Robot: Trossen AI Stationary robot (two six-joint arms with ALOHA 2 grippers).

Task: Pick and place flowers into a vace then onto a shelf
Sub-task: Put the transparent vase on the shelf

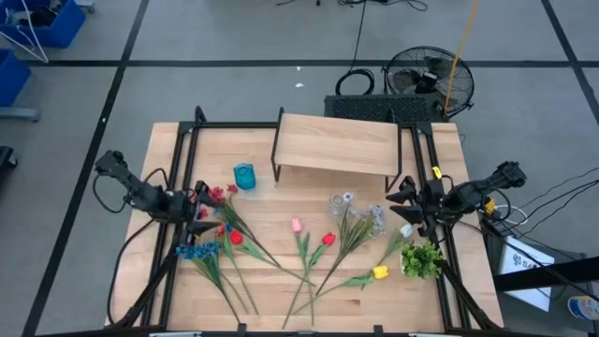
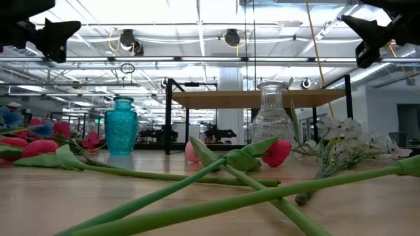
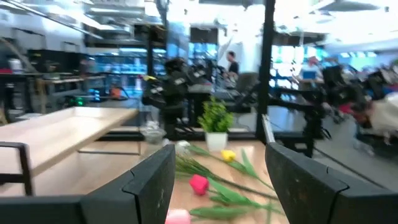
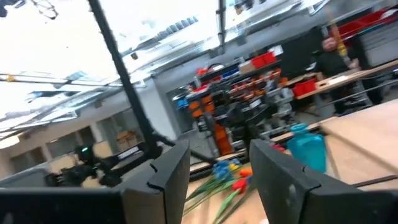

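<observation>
Several artificial flowers (image 1: 309, 253) lie flat on the wooden table, their stems crossing near the front edge: red and blue ones (image 1: 220, 234) at the left, pink and red tulips (image 2: 275, 152) in the middle, a yellow one (image 1: 380, 272) and white ones (image 1: 374, 217) at the right. A teal vase (image 1: 244, 176) and a clear glass vase (image 2: 272, 113) stand upright in front of the shelf (image 1: 337, 145), which stands on black legs at the far middle. My left gripper (image 3: 217, 162) hovers open above the table's left side. My right gripper (image 4: 221, 155) hovers open above its right side.
A bushy green leafy clump (image 1: 423, 259) in a white pot stands at the near right. Black frame bars (image 1: 182, 159) run along both table sides. A fan (image 1: 430, 80) stands on the floor behind the table. Bare wood shows between the shelf and the flowers.
</observation>
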